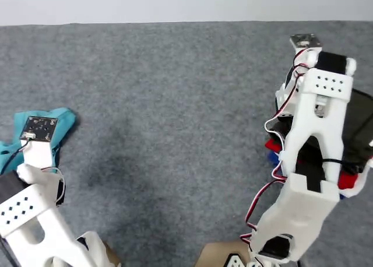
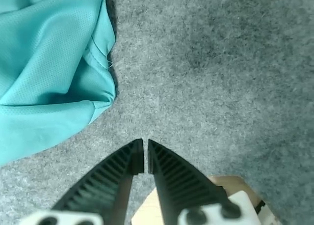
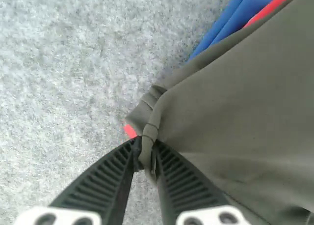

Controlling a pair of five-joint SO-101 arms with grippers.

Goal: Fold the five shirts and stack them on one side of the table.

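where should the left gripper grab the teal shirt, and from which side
Probably the hemmed corner of the teal shirt closest to the left gripper, approached from the bare grey table side. That corner lies at the cloth's edge with a fold lifting it slightly, so a finger could slide under; the jaws, nearly closed now, must open first.

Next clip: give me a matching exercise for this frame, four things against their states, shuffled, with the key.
Things
1. teal shirt
2. olive shirt
3. left gripper
4. blue shirt

States
A. pinched at its edge by the right gripper
B. peeking out from under the olive shirt
C. jaws shut on nothing, over bare mat
D. lying crumpled, unheld

Pairs: 1-D, 2-A, 3-C, 4-B
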